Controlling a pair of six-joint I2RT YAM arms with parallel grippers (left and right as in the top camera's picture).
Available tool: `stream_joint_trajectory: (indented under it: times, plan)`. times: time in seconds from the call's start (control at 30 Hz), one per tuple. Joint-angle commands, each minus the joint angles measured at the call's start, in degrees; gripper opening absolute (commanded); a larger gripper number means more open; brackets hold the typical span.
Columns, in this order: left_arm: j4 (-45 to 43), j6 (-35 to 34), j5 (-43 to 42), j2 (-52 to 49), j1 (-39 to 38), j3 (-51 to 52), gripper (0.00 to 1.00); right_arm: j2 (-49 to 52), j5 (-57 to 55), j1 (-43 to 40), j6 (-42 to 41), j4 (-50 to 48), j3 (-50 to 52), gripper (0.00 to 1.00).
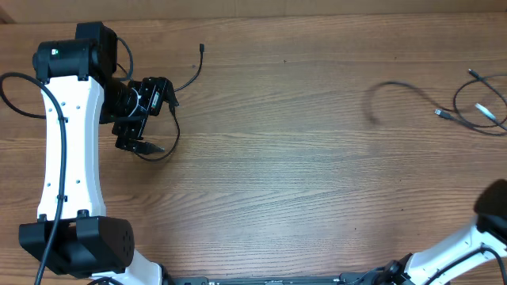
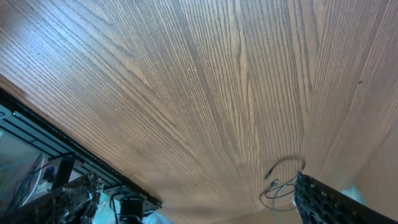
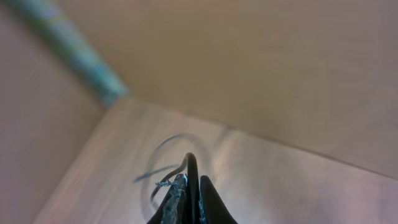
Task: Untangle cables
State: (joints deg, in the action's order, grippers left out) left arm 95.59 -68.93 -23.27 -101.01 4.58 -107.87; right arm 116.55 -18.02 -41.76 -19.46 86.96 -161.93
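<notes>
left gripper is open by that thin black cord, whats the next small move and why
Probably close the left gripper. Its jaws stand wide and empty, and the thin black cord curving past its fingertips lies alone, far from the other black cords at the right.

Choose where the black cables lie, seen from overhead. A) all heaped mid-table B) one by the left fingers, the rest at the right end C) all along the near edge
B: one cable curves by the open left fingers; the other cables lie at the right end of the table.
</notes>
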Motion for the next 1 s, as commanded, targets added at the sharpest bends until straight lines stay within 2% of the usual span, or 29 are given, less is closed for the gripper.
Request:
stream_joint_trajectory:
  times: [0.0, 0.27, 0.67, 0.97]
  plan:
    - [-0.07, -0.48, 1.66, 1.38, -0.11, -0.26, 1.00, -0.17, -1.84, -6.75, -0.22, -0.26, -0.15, 0.04]
    - [-0.07, -0.50, 1.66, 1.38, -0.11, -0.26, 0.99, 0.07, 7.85, -13.44, -0.22, -0.35, -0.11, 0.04]
    - [-0.04, -0.48, 1.64, 1.38, -0.11, -0.26, 0.99, 6.03, 8.31, -13.49, -0.22, 2.73, -0.02, 0.04]
    - [-0.04, -0.48, 1.64, 1.38, -0.11, -0.26, 1.00, 11.67, 21.29, -12.59, -0.07, 2.84, 0.61, 0.04]
